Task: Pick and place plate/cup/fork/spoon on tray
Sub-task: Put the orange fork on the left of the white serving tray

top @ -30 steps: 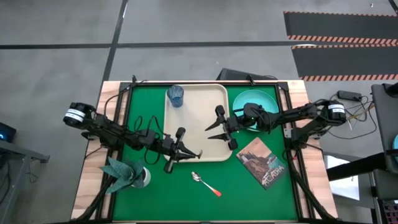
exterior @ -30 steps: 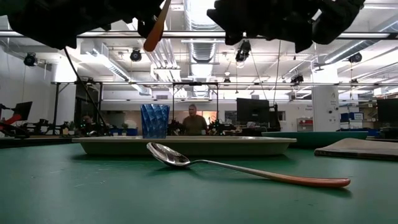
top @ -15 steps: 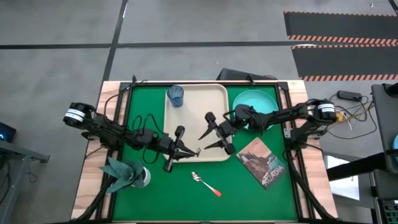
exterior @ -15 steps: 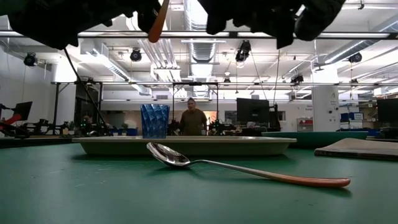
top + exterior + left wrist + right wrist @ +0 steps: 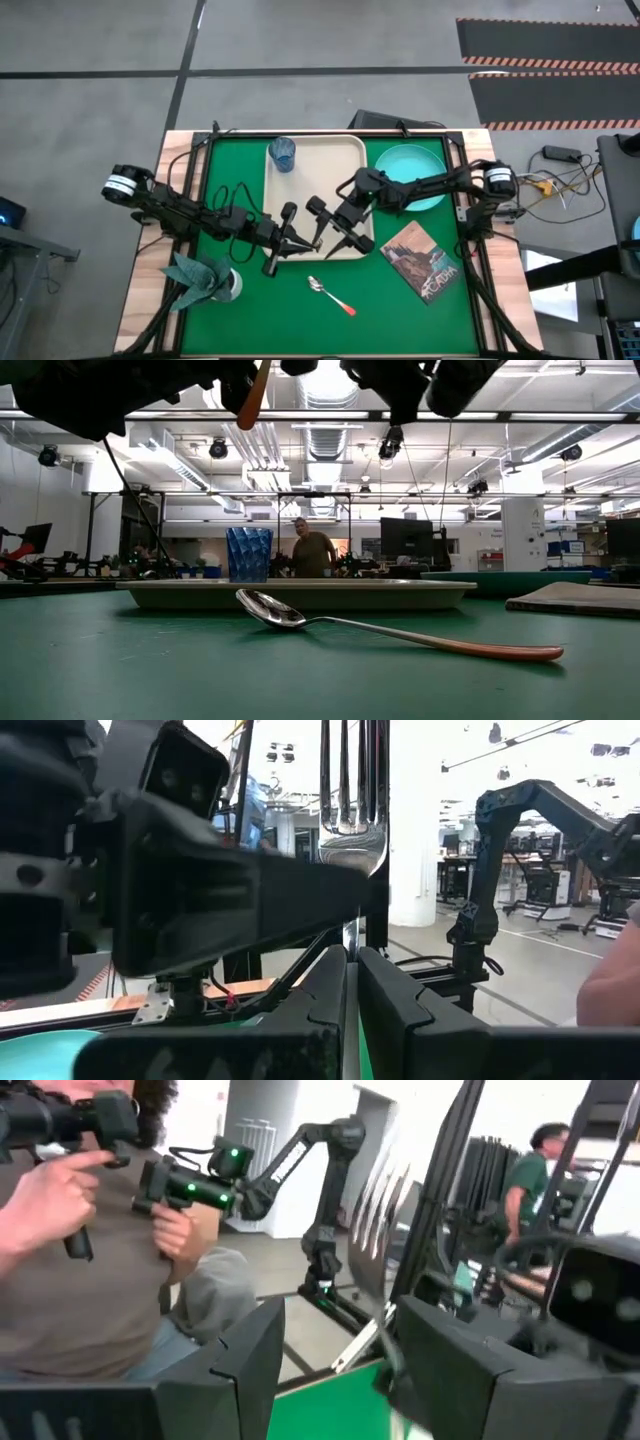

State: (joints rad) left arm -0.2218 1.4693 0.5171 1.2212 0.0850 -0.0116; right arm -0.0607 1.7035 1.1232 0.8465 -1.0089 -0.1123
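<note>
My left gripper (image 5: 299, 244) hovers over the near edge of the beige tray (image 5: 322, 165), shut on the fork (image 5: 351, 790). The fork's tines point up and its red-orange handle (image 5: 255, 395) hangs below. My right gripper (image 5: 322, 226) is open beside it, one finger on each side of the fork's tine end (image 5: 380, 1215); no touch shows. The blue cup (image 5: 283, 153) stands in the tray's far left corner. The spoon (image 5: 331, 295) lies on the green mat near the front. The turquoise plate (image 5: 412, 160) lies right of the tray, partly under the right arm. My left gripper pinches the fork's thin shaft (image 5: 346, 948) between its two shut fingers, partway along its length. The fingers come from the table's left, roughly level. The fork is lifted clear above the tray's near edge, tilted, tines up and handle end down.
A brown picture book (image 5: 422, 261) lies at the near right of the mat. A pale holder with a teal napkin (image 5: 205, 279) stands at the near left. People stand in the room beyond the table, one holding hand controllers (image 5: 70, 1190).
My right gripper has swung from above the middle of the tray toward the table's near left, to the fork in my left gripper, turning as it went; its fingers now stand either side of the tines. My left gripper and the fork have kept still.
</note>
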